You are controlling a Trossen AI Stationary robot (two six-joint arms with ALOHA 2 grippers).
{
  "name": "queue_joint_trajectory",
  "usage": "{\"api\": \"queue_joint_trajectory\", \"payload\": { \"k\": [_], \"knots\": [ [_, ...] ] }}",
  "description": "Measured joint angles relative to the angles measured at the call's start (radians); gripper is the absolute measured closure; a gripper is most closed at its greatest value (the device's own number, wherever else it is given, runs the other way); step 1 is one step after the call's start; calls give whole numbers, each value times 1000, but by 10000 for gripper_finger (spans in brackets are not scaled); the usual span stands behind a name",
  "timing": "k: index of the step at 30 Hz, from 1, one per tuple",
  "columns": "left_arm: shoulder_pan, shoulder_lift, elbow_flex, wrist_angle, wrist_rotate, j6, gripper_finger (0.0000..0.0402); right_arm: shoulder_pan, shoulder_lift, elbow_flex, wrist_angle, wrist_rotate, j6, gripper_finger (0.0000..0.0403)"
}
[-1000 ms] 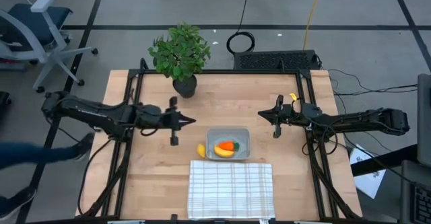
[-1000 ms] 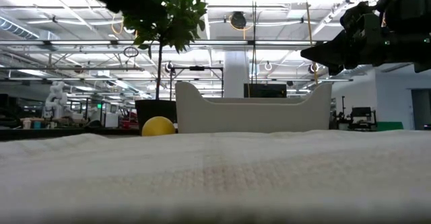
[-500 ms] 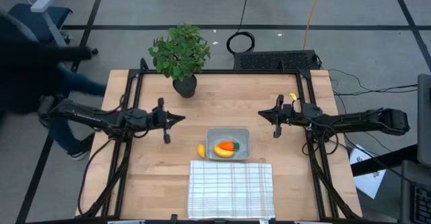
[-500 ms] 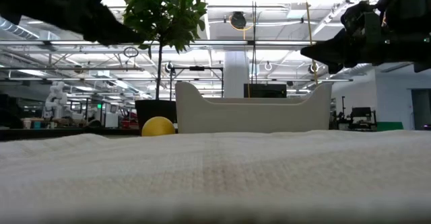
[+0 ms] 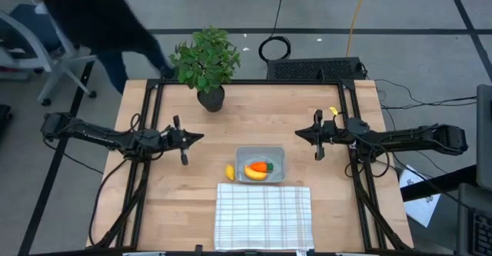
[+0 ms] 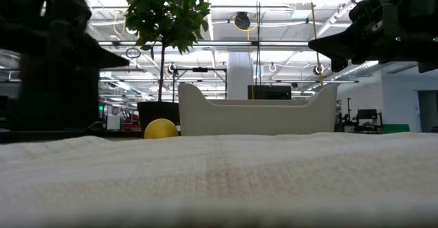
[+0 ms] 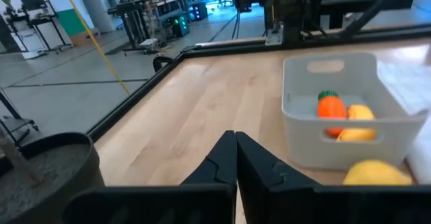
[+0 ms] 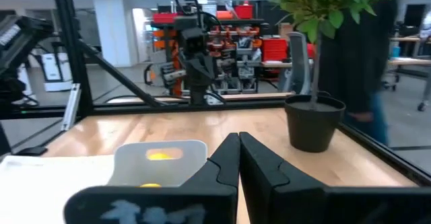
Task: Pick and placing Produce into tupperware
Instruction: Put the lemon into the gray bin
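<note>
Left end effector [image 5: 201, 137]: its fingers are pressed together and carrying nothing. It has been pulling back toward its own side of the tabletop [image 5: 254, 110] over the last second and is now hanging well apart from the tupperware [image 5: 260, 164].

Right end effector [image 5: 297, 134]: it is also closed and empty, hovering above the wood near the container's far right corner, where it has been sitting unmoved.

Carrot [image 5: 259, 166]: it is lying inside the tupperware, green top pointing right.

Banana [image 5: 255, 174]: it is resting in the container too, touching the carrot along the near wall.

Lemon-like piece [image 5: 229, 171]: it is sitting on the bare wood just beside the container's left wall, outside it. In the left wrist view the lemon-like piece [image 7: 377, 173] is showing in front of the tupperware [image 7: 343, 109].

Cloth [image 5: 264, 215]: the white checked cloth is lying just in front of the container.

Plant [image 5: 204, 62]: the potted plant is standing at the back of the tabletop.

Person [image 5: 92, 18]: someone in dark clothing is walking past the back left corner.

What the change means: 2 of 3 pieces are in. I am judging that the left arm is retreating rather than reaching, so the last piece is still waiting to be picked.
</note>
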Motion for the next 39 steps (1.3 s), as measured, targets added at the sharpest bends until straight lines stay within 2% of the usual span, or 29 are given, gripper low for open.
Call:
{"api": "queue_joint_trajectory", "payload": {
  "k": [5,9,20,30,39],
  "knots": [
    [0,-35,-48,-23,2,12,401,0,0,0,-2,-3,-1,403],
    [0,-46,-47,-61,10,13,401,0,0,0,-6,-3,-3,403],
    [0,-46,-47,-35,67,41,389,0,0,0,-11,0,-14,403],
    [-1,-46,-47,-28,112,-7,376,0,0,0,-16,0,-19,403],
    [-1,-46,-47,-34,112,69,376,0,0,0,-16,0,-23,403]
  ]
}}
